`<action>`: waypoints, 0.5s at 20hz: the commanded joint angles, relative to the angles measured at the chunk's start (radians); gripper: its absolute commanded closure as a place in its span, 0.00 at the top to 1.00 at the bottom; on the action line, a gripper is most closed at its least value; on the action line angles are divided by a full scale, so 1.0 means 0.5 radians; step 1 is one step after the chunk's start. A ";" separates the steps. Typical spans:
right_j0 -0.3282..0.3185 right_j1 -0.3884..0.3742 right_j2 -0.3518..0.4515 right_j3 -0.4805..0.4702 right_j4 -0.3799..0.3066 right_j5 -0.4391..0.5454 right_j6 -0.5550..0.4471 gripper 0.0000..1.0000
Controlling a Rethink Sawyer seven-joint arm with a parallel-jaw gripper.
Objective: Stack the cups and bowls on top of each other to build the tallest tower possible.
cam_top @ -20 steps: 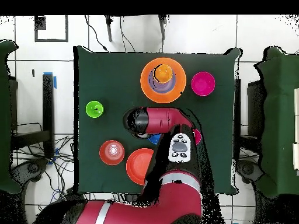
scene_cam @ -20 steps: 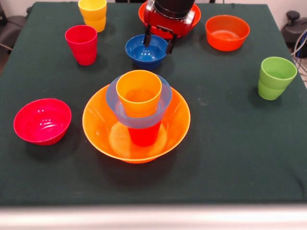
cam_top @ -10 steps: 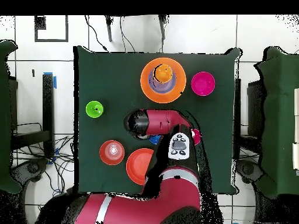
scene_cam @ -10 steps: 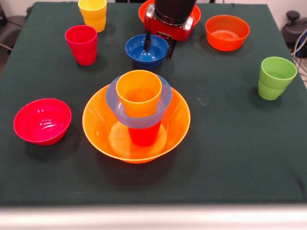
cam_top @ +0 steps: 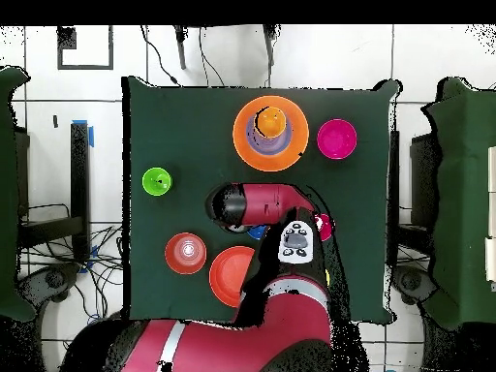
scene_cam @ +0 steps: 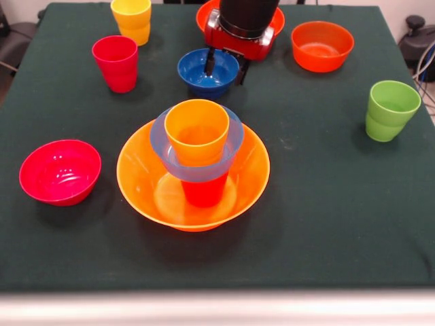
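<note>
Change: black two-fingered gripper (scene_cam: 225,68) lower than a second ago, fingers straddling right rim of glossy dark blue plastic bowl (scene_cam: 204,75).
Pincer: spread, not yet clenched.
Tower (scene_cam: 196,159): near centre, awaiting bowl.

Honestly there's nothing to read anywhere here, no words, brand marks, numbers or stickers that I can make out. The cups (scene_cam: 132,20) and bowls (scene_cam: 322,45) are plain glossy plastic with no print, the green cloth on the tabletop (scene_cam: 326,204) is bare, and the red arm (cam_top: 271,339) has a small light panel with dark buttons whose markings are too small to tell. The black square outline taped on the floor (cam_top: 85,46) has no writing in it either.
</note>
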 commanded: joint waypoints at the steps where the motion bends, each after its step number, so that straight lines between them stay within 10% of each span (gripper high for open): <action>1: 0.055 0.061 0.109 0.034 -0.040 -0.111 0.173 1.00; 10: 0.078 0.083 0.110 0.039 -0.017 -0.126 0.205 1.00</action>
